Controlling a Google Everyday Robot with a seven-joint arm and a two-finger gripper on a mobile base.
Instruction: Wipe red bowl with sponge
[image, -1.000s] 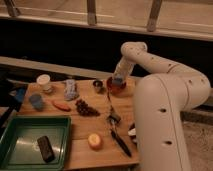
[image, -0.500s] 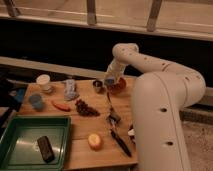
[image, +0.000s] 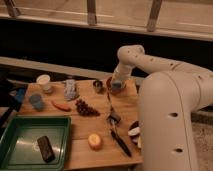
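The red bowl sits at the back right of the wooden table; only its left rim shows from under the arm. My gripper points down above the bowl. A bluish-grey patch at its tip may be the sponge, but I cannot tell for sure. The white arm reaches in from the right and hides the rest of the bowl.
A metal cup stands just left of the bowl. Grapes, a carrot-like piece, a bottle, a white cup and a blue cup lie to the left. A green tray holds a dark block. Utensils and an orange fruit lie in front.
The gripper swung left over the bowl, then back to the right, staying above the bowl. Nothing else on the table moved.
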